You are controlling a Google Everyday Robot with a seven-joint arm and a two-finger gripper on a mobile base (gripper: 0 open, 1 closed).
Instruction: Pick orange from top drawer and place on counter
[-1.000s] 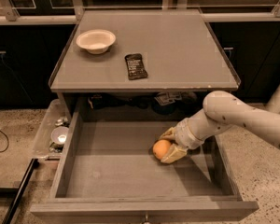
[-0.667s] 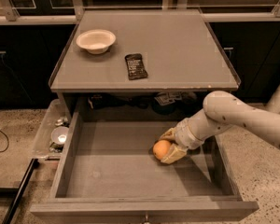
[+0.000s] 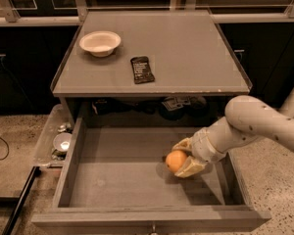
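The camera view looks down on one grey desk point(image 3: 186, 48) with its top drawer point(image 3: 117, 180) pulled fully out toward the camera. On the desk there are two things: one white bowl point(image 3: 100, 42) near the rear left corner, with nothing visible inside it, and one dark snack packet point(image 3: 142, 69) lying flat just right of it, nearer the front edge.

The drawer holds one orange point(image 3: 174, 159), in the right half of the box and clear of the side walls. The end effector point(image 3: 177, 160) reaches in from the right on a single white arm point(image 3: 255, 124), and its two tan fingers point(image 3: 185, 144) are closed in on the orange, one above and one below. The fruit is lifted just off the drawer bottom.

One clear plastic bin point(image 3: 45, 140) sits against the drawer's left side, holding several small items too small to identify.
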